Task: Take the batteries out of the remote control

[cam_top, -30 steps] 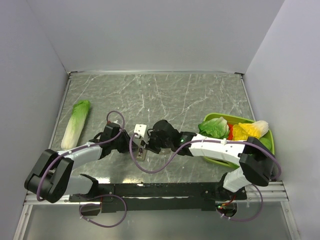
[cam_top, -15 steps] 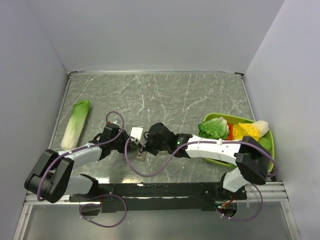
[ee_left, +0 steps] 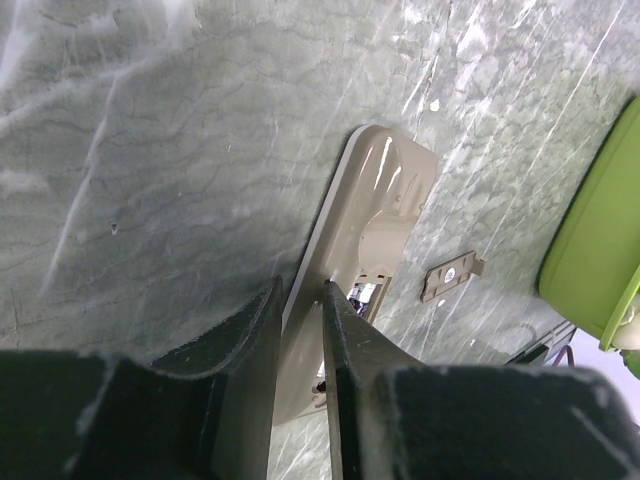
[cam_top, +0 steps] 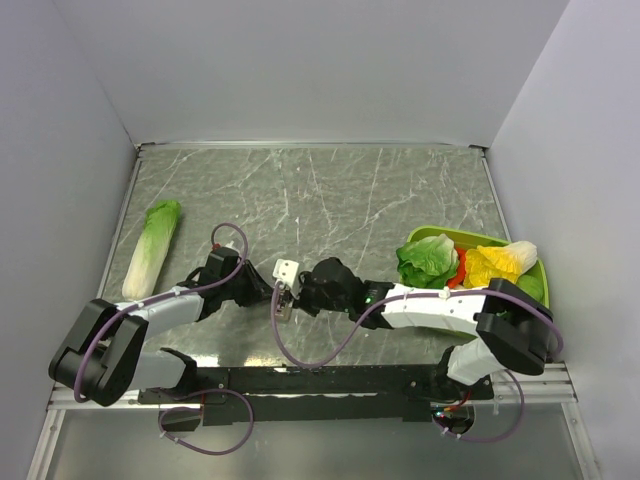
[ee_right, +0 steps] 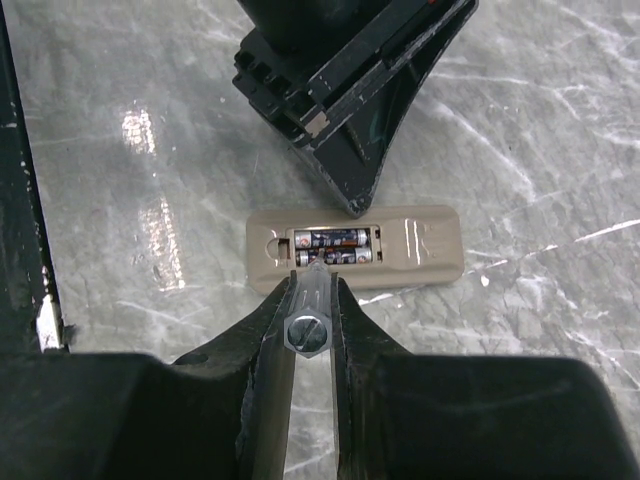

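The right end effector (ee_right: 311, 290), closed on a metal rod (ee_right: 303, 334), has stayed at the remote control (ee_right: 425, 243) and shifted only slightly over the last second. The rod's tip now rests at the near rim of the open recess. The left end effector (ee_left: 299, 335) stays clamped on the remote's edge, pinning it back-up on the desk (ee_right: 150, 150), near the front middle. Both batteries (ee_right: 335, 245) remain seated, so unloading has not begun; prying out the first cell appears to be the step in hand. A small tan cover (ee_left: 452, 275) lies just beside the remote.
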`<state>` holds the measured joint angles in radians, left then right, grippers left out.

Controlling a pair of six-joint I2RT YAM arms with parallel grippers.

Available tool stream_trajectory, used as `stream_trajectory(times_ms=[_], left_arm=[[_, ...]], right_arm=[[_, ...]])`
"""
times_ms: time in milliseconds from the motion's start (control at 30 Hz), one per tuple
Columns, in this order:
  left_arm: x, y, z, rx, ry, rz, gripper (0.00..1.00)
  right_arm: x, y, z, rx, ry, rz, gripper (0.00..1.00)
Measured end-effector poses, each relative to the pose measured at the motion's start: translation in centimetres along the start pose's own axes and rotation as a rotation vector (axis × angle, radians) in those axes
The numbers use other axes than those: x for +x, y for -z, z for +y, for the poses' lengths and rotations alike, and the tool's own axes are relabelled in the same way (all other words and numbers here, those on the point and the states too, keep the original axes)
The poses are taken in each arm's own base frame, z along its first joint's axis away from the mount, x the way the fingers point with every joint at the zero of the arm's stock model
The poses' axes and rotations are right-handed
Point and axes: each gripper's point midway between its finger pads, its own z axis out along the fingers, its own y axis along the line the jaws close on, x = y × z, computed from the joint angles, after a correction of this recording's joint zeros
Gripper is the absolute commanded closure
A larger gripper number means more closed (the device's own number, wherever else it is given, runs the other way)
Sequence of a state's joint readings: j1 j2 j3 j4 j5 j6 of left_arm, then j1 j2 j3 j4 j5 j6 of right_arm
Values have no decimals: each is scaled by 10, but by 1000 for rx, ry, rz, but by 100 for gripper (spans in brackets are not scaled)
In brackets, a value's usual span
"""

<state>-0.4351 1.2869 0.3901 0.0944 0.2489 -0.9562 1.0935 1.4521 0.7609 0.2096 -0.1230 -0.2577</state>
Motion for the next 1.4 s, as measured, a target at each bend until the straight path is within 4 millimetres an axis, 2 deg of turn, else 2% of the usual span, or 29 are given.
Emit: stream_trajectory(times_ms=[300,700,1400], left_arm=[[0,0,0,1,8,-2,73],[0,0,1,0,11,-2,74],[-4,-6,-2,13,33,-13,75]], right_arm=[[0,-1,2,4,6,-67,100],[10,7,6,17,19,-155,100],[19,13,8,52,-10,-204,100]])
